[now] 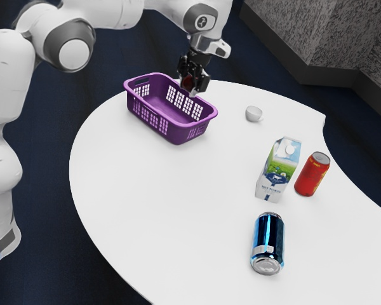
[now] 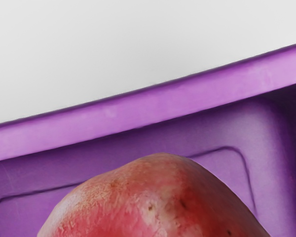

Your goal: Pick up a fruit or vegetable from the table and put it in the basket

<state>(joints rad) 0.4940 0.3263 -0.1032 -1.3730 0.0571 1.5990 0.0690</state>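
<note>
At the basket's far rim in the exterior view, my black gripper (image 1: 193, 81) points down, with a dark red fruit or vegetable (image 1: 188, 82) held between its fingers. The purple basket (image 1: 173, 130) stands upright on the table, and its inside floor is partly visible. Seen from the hand, the rounded red and tan piece of produce (image 2: 160, 202) looms large over the basket's floor, with the basket's pale purple rim (image 2: 153, 109) crossing beyond it. Whether the produce touches the basket is unclear.
On the white table (image 1: 159, 203) are a small white cup (image 1: 253, 114), a milk carton (image 1: 279, 170), a red can (image 1: 312, 174) and a dark blue can (image 1: 268, 244) lying toward the exterior view's lower right. All stand apart from the basket.
</note>
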